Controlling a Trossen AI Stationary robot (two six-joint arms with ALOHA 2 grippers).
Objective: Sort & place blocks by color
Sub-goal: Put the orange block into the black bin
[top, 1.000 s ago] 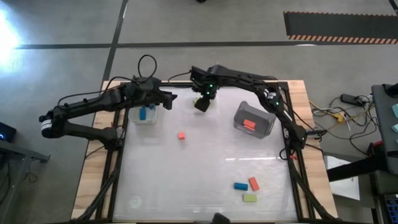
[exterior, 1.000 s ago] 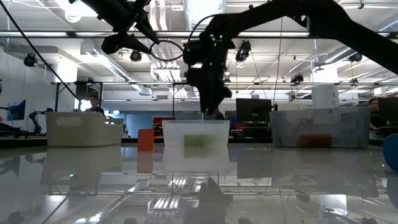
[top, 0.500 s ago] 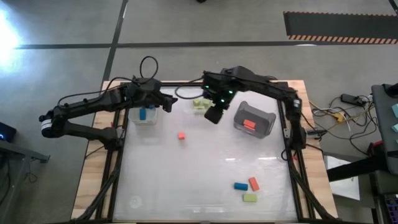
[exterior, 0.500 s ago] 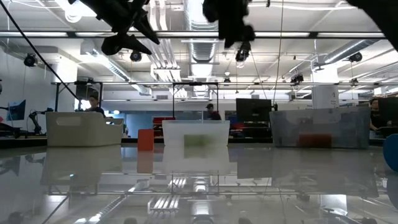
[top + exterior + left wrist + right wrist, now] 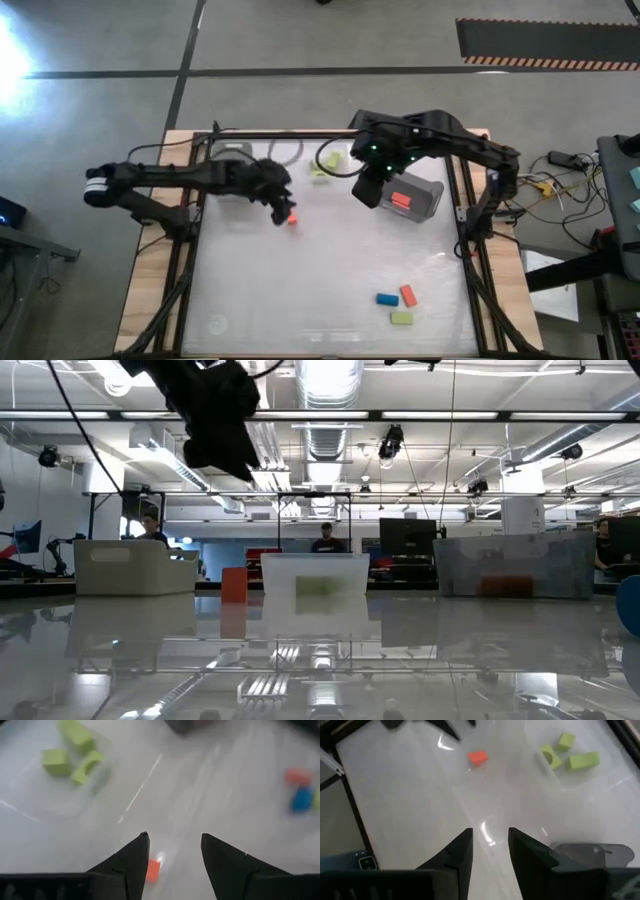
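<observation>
My left gripper (image 5: 172, 852) hangs with fingers apart, empty, the lone red-orange block (image 5: 153, 870) on the desk (image 5: 200, 795) just below, nearer 1 finger. I should centre first, then drop straight.

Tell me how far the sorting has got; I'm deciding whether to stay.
Done: three green blocks sit in the clear bin, one red block in the grey bin. In hand: the open left gripper hovers over a lone red block. Left: three blocks near the front.
</observation>
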